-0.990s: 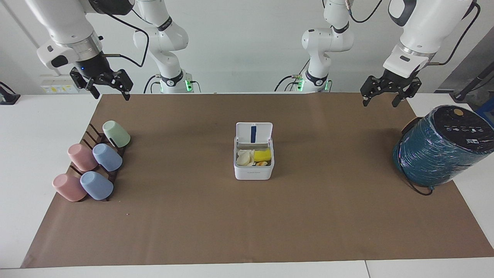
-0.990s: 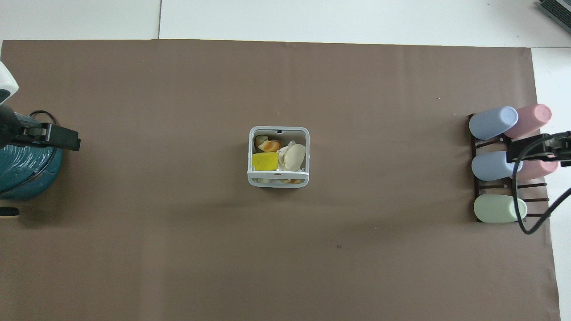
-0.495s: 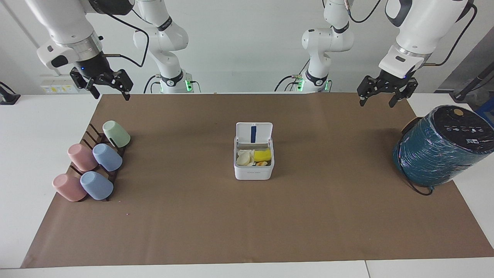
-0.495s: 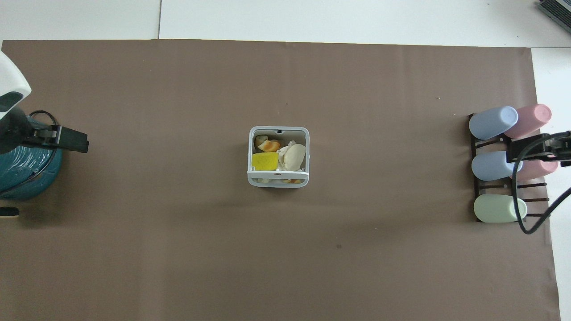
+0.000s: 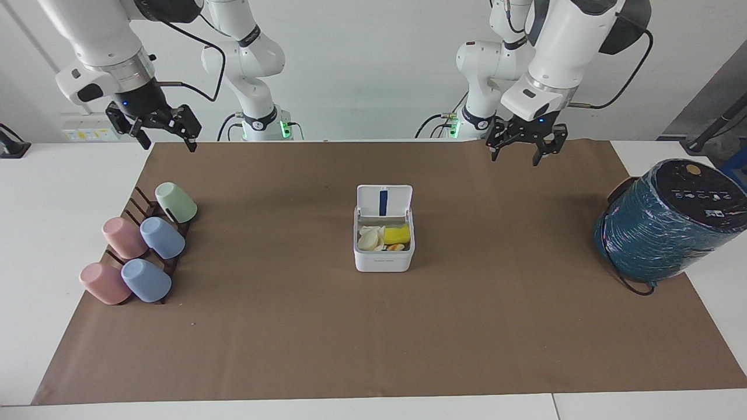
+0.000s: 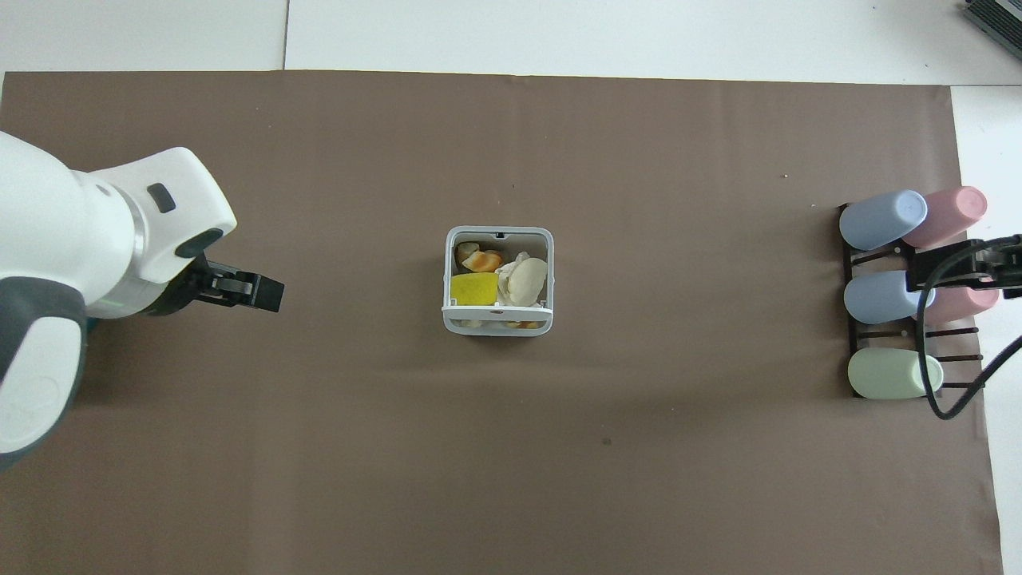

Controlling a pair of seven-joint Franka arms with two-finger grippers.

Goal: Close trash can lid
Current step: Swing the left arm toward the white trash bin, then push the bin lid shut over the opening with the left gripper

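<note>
The trash can [image 5: 384,258] is a small white square box in the middle of the brown mat, with yellow and pale scraps inside. Its lid [image 5: 384,201] stands open and upright on the edge nearer the robots, with the blue strip on its underside showing. From overhead the can's rim [image 6: 447,279] shows and the lid [image 6: 497,314] is seen edge-on. My left gripper [image 5: 515,160] is open and empty, up in the air over the mat between the can and the teal cylinder; it also shows in the overhead view [image 6: 267,295]. My right gripper [image 5: 167,146] is open and waits over the cup rack.
A large teal-wrapped cylinder [image 5: 665,224] with a black top stands at the left arm's end of the mat. A dark rack [image 6: 894,335] holds several pastel cups [image 5: 140,251] at the right arm's end. The brown mat [image 5: 373,338] covers most of the table.
My left gripper has swung from above the teal cylinder toward the middle of the table, closer to the trash can. The right arm, the can and the lid have not moved.
</note>
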